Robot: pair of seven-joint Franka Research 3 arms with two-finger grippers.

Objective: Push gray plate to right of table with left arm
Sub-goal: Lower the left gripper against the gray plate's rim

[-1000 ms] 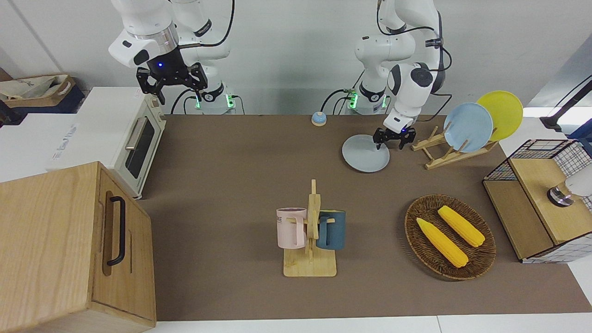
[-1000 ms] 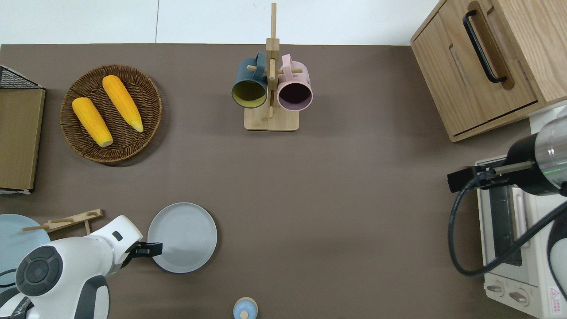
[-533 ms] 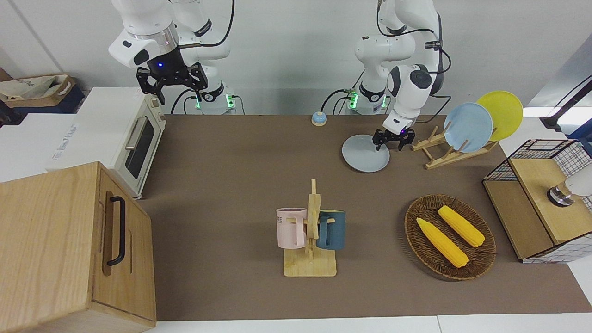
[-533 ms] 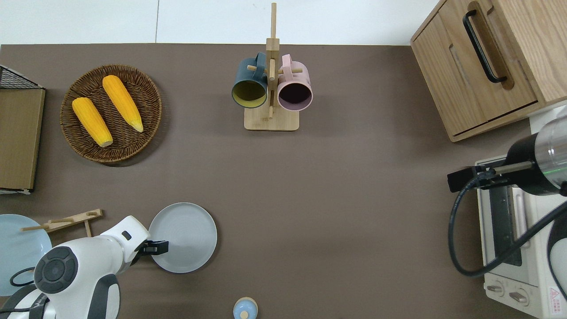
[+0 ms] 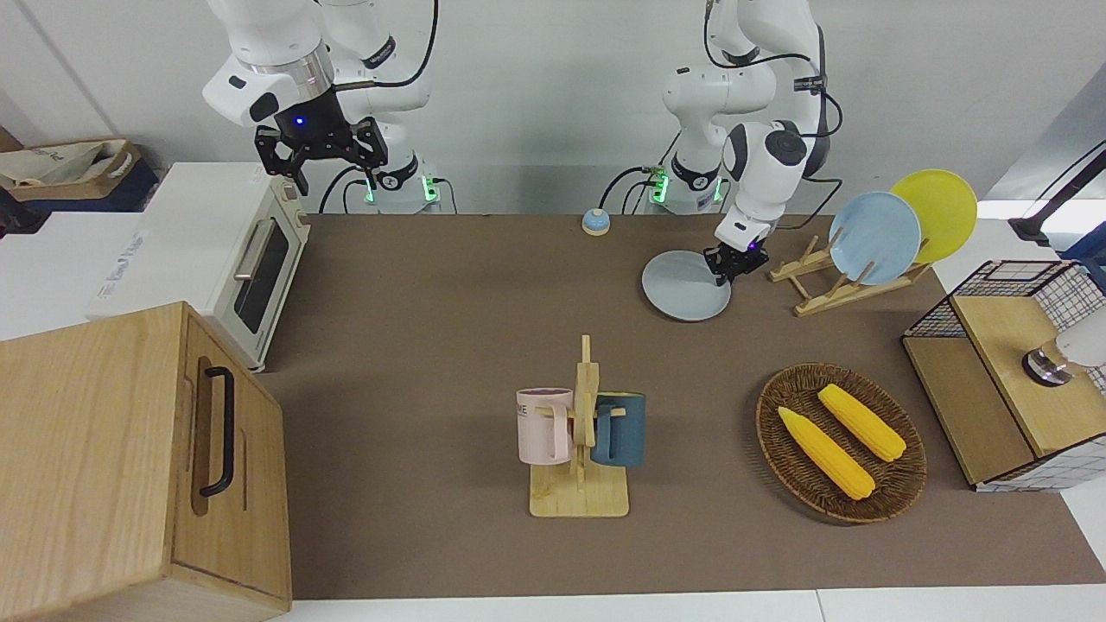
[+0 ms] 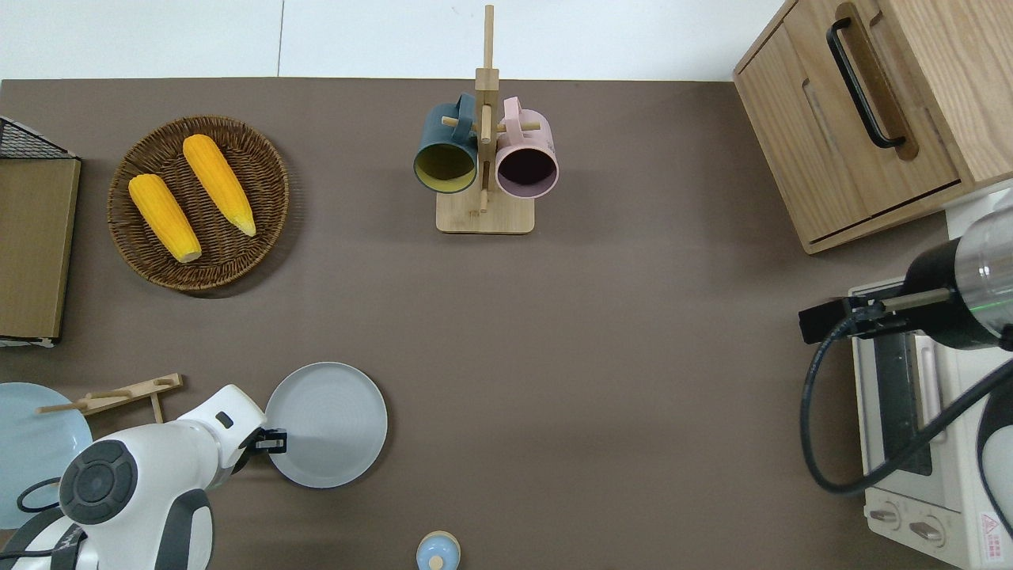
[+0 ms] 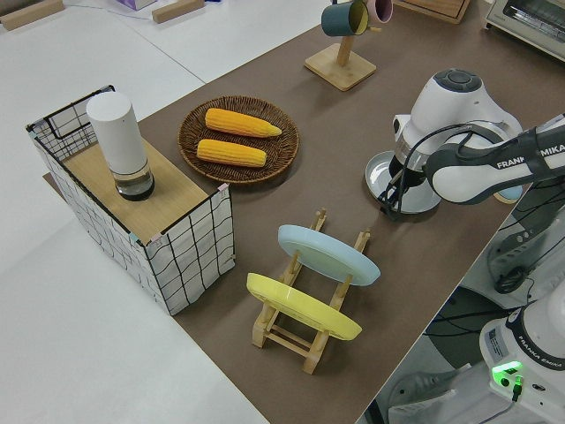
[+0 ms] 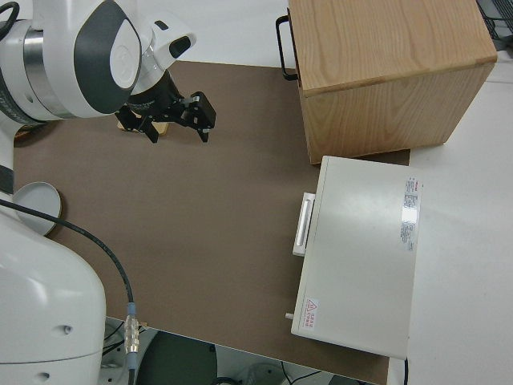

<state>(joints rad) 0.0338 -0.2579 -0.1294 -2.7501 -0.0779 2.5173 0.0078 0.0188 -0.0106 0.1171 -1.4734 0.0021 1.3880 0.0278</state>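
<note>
The gray plate [image 5: 683,289] lies flat on the brown table [image 5: 432,345], close to the robots and toward the left arm's end; it also shows in the overhead view [image 6: 328,419] and the left side view [image 7: 425,200]. My left gripper [image 5: 731,264] is down low at the plate's rim, on the side toward the left arm's end, fingers closing on the rim. In the overhead view the left gripper [image 6: 273,440] overlaps that rim. My right gripper [image 5: 320,160] is open and parked.
A wooden rack holds a sky-blue plate [image 5: 873,238] and a yellow plate [image 5: 937,212] beside the left gripper. A wicker basket of corn [image 5: 899,484], a mug stand [image 5: 581,432], a small bell [image 5: 594,222], a toaster oven [image 5: 251,259] and a wooden cabinet [image 5: 130,458] stand on the table.
The left gripper's fingers have drawn together and it has come down a little at the plate's rim. The plate has hardly moved. The right arm is still.
</note>
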